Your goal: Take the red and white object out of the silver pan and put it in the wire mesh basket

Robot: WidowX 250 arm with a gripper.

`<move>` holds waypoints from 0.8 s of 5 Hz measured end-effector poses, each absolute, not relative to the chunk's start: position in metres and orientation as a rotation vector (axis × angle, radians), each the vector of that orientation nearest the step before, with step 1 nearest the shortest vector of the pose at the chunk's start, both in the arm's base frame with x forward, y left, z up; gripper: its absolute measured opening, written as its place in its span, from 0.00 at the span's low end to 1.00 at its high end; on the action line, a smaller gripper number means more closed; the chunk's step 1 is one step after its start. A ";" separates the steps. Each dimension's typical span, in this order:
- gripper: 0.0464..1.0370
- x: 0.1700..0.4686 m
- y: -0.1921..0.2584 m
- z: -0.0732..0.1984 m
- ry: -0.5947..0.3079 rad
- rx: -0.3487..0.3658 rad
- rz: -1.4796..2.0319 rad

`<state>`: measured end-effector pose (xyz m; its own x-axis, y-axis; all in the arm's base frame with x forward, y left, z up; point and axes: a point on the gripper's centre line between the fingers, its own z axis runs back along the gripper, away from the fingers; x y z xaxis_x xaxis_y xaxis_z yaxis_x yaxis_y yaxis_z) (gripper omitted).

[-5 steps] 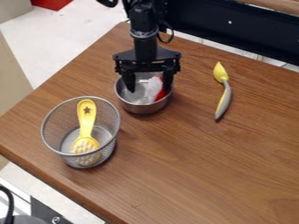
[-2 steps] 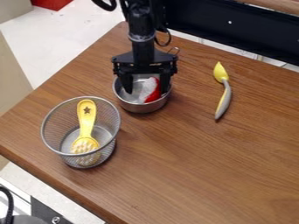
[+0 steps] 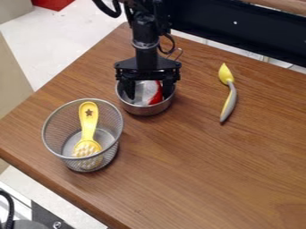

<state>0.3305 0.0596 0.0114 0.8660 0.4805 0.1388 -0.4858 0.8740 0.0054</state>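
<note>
Pincer (image 3: 149, 95) has sunk lower, spread inside the pot (image 3: 147, 110), mesh basket (image 3: 57, 129) nearby.

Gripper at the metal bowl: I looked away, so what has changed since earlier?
The gripper has come down deeper into the metal bowl, fingers still apart; the red-and-white object inside has shifted slightly toward the picture's left. The mesh basket, yellow brush and yellow-and-gray utensil stayed put.

Brush (image 3: 88, 125) in basket (image 3: 118, 132), left of pot (image 3: 149, 109).

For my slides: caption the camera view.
Open claw at a metal pot holding a red-and-white item, mesh basket nearby.
</note>
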 end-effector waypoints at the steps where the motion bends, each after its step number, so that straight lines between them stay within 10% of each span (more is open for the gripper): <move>1: 0.64 0.330 0.058 0.012 -0.128 0.029 0.507; 4: 0.56 0.331 0.053 0.034 -0.152 0.043 0.534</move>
